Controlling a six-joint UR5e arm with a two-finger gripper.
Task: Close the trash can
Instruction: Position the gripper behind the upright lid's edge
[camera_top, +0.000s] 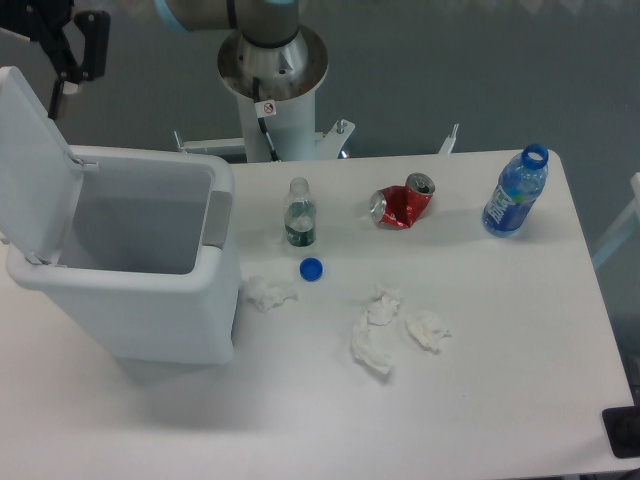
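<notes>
On the left side of the white table (500, 400) stands the trash can (140, 290), its interior open to view and its flat lid (35, 165) swung up on the far-left side, leaning back nearly upright; the grey latch tab (216, 218) sits on the rim at the right. The gripper (62, 50) hangs at the far left, above and just behind the top edge of the raised lid, close to it but with contact not clear; its dark fingers are partly cut off by the frame edge, so whether they are spread or pressed together cannot be told. The arm's base column (272, 90) rises at the far edge of the table. To the right of the bin stand a small clear bottle (299, 213) without a cap and, well to the right, a blue bottle (516, 192). Between them lies a crushed red can (402, 204). Crumpled tissues (385, 325) lie nearer, and a blue cap (311, 268) rests just near the small bottle.
</notes>
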